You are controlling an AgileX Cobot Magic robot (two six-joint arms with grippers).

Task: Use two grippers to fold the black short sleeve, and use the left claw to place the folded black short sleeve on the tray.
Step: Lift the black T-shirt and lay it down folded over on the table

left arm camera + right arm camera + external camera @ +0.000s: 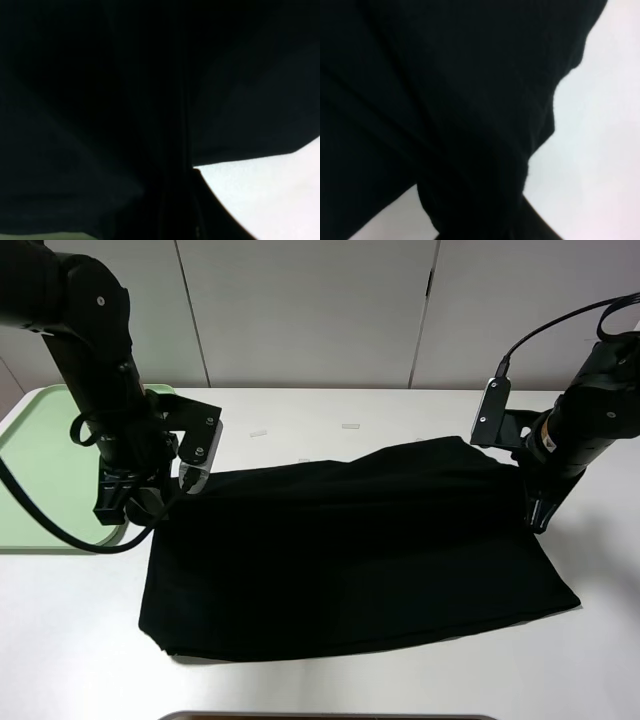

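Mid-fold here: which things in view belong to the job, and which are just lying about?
Job: black short sleeve; left claw and right gripper, one at each end of it; tray.
Lying about: small white tape strips on the table.

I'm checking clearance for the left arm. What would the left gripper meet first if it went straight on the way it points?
The left gripper points down, seemingly closed on the edge of the shirt; going straight on, it would probably press that cloth onto the table.
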